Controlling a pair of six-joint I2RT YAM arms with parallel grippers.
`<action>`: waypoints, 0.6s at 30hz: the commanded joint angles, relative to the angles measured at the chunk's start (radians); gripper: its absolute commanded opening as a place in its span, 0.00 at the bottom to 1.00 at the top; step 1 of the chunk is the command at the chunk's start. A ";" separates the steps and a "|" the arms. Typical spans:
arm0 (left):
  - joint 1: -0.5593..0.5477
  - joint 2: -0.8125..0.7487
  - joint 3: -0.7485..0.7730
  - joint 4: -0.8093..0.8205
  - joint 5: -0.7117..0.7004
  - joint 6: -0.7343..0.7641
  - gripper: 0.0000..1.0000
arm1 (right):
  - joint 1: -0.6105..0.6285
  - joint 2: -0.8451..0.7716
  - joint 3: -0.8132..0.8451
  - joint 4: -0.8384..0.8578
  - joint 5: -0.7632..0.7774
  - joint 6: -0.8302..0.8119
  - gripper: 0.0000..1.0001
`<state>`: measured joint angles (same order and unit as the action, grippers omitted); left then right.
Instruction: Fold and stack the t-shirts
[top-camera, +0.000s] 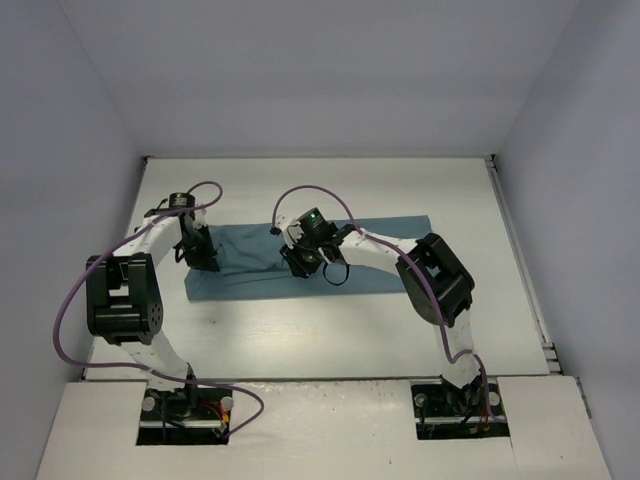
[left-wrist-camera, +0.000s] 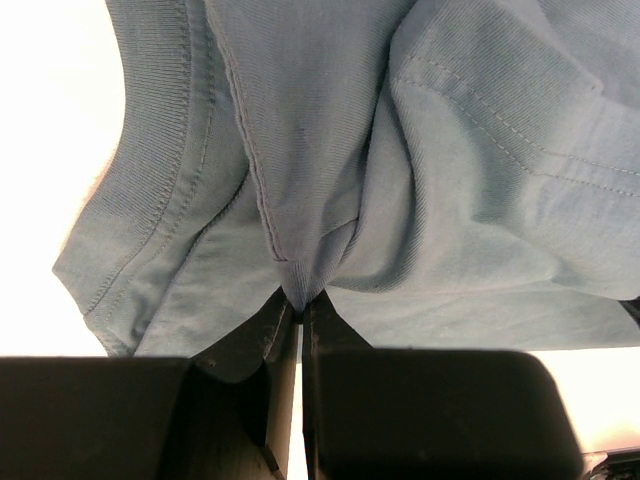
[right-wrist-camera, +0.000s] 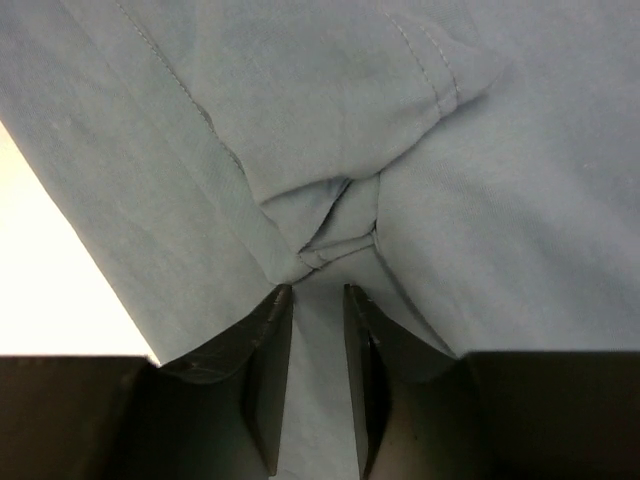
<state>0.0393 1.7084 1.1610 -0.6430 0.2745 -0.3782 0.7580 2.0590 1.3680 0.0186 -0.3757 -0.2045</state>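
Observation:
The teal t-shirt (top-camera: 385, 255) lies folded into a long strip across the middle of the white table. My left gripper (top-camera: 205, 260) is at the strip's left end. In the left wrist view it (left-wrist-camera: 298, 300) is shut on a pinched fold of the t-shirt (left-wrist-camera: 470, 200), beside the ribbed collar (left-wrist-camera: 150, 210). My right gripper (top-camera: 302, 266) is over the middle of the strip. In the right wrist view it (right-wrist-camera: 318, 292) is narrowly parted just over the t-shirt (right-wrist-camera: 500, 190), with no cloth held between its jaws, and the cloth puckers toward the tips.
The white table (top-camera: 330, 320) is walled at the back and both sides. A raised rail (top-camera: 525, 270) runs along the right edge. Purple cables loop over both arms. The arm bases (top-camera: 185, 400) stand at the near edge.

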 joint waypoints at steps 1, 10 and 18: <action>0.007 -0.026 0.026 -0.011 0.014 0.009 0.00 | 0.022 -0.054 0.066 0.020 0.010 -0.010 0.29; 0.007 -0.020 0.028 -0.012 0.014 0.010 0.00 | 0.048 -0.031 0.127 0.018 0.040 -0.027 0.30; 0.007 -0.016 0.034 -0.012 0.022 0.010 0.00 | 0.053 0.025 0.163 0.019 0.049 -0.033 0.30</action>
<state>0.0395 1.7084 1.1610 -0.6434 0.2874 -0.3782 0.8059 2.0755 1.4843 0.0187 -0.3477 -0.2167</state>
